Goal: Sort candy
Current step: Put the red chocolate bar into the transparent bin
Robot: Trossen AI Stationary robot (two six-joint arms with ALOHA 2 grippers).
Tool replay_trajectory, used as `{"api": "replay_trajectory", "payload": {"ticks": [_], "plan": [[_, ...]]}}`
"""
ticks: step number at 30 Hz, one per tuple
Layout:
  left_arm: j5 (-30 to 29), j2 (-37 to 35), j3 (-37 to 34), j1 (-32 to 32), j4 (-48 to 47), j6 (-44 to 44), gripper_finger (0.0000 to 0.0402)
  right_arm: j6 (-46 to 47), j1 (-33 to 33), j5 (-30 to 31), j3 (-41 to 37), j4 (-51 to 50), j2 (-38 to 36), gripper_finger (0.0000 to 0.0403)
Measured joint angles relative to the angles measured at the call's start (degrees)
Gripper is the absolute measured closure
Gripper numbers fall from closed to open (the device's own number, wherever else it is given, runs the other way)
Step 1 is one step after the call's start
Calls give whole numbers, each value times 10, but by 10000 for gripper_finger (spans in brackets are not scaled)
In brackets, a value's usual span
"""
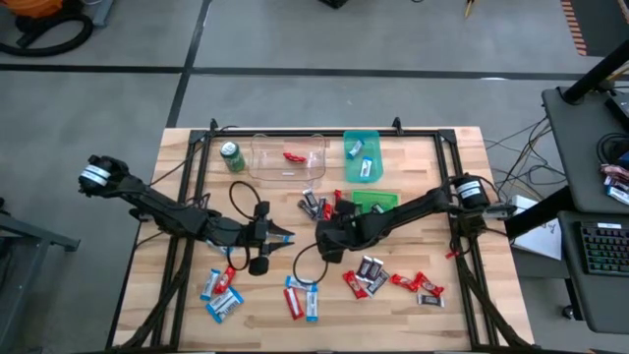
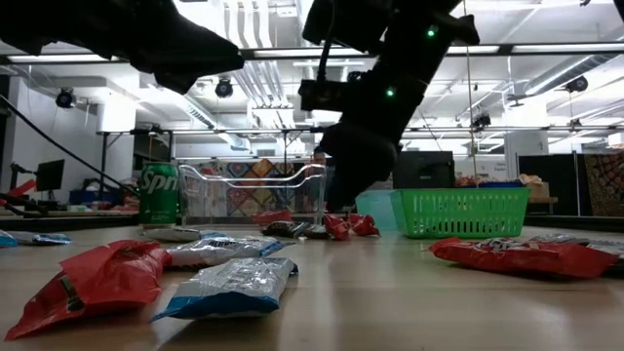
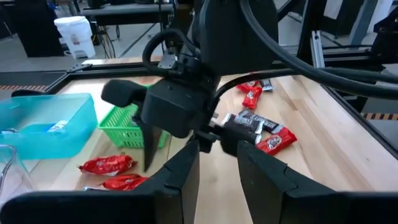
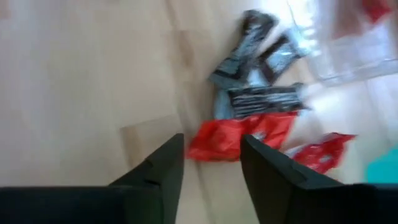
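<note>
Right gripper (image 1: 325, 239) sits mid-table, just in front of the green basket (image 1: 376, 202). In the right wrist view its fingers (image 4: 163, 163) stand apart with nothing between them, so it's open and empty, pointing at a red candy bar (image 4: 239, 137) lying on the wood with dark silver-edged bars (image 4: 264, 98) just beyond it.

Left gripper (image 1: 285, 236) is near the table centre, pointing at the right gripper, the two close together. Its fingers (image 3: 180, 171) show a gap in the left wrist view and nothing is visibly held; it's only partly open.

Candy locations, high view:
- blue-and-white bars with some red ones (image 1: 221, 290) at front left
- two blue-and-white bars and a red one (image 1: 301, 298) at front centre
- dark and red bars (image 1: 366, 278) at front right, more red ones (image 1: 423, 287) further right
- a dark/red cluster (image 1: 316, 204) just behind the right gripper
- one red bar in the clear bin (image 1: 287, 156)
- two blue-and-white bars in the teal bin (image 1: 361, 154)

Green Sprite can (image 1: 232, 156) stands upright just left of the clear bin.
</note>
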Motion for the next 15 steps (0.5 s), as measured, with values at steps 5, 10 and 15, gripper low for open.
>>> {"api": "replay_trajectory", "payload": {"ticks": [5, 10, 15], "plan": [[0, 2, 0, 0, -1, 0, 309, 9, -4, 11, 0, 2, 0, 229], [0, 6, 0, 0, 1, 0, 309, 18, -10, 8, -1, 13, 18, 227], [-1, 8, 0, 0, 7, -1, 309, 18, -17, 3, 1, 19, 51, 227]]}}
